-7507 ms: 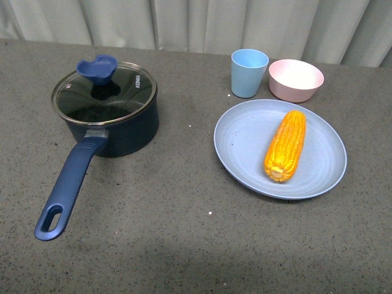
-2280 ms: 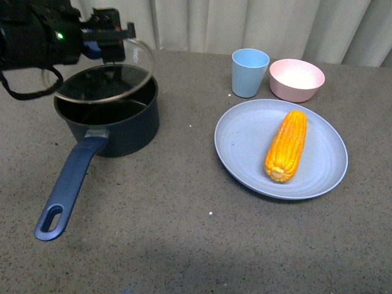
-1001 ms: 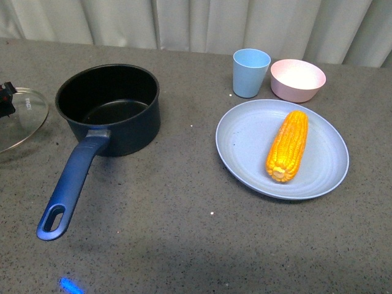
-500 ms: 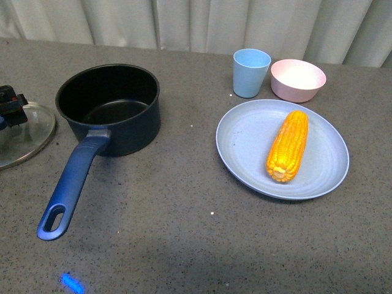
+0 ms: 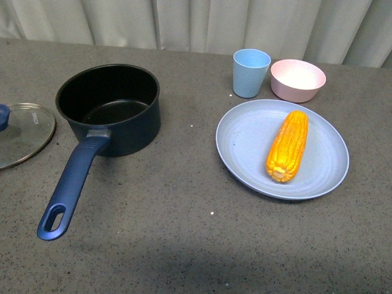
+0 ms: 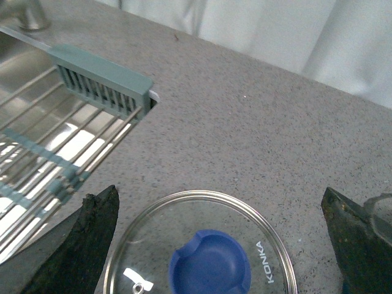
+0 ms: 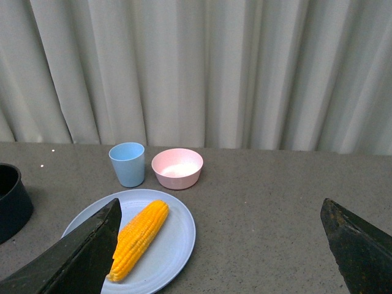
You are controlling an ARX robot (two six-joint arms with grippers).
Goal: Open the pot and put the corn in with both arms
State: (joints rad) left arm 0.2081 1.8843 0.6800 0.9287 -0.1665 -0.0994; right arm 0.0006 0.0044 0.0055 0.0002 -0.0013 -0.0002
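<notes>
pot: sitting open near the far left part of the desk, black inside showing, nothing in it, long handle pointing toward the near edge. pot

lid: flat on the desk by the left edge, just beside the pot, blue knob up. lid

left pincer: drawn back from the lid, jaws spread wide apart and gripping nothing. So the lid job looks done to me. left pincer

corn: lying lengthwise on the blue plate on the right side of the desk, untouched. corn, plate

right pincer: hanging back above the desk and looking toward the plate, jaws apart, empty, well away from the corn. right pincer

extras: light blue cup and pink bowl sit at the far edge behind the plate, not part of this.

step in hand: opening is finished, I'd say, so it's corn time.

next move: right arm probably needs to come down across the cob's middle, close, lift, and carry it left to the pot. Cob looks about as long as the pot is wide, so it may need tilting to drop in.
</notes>
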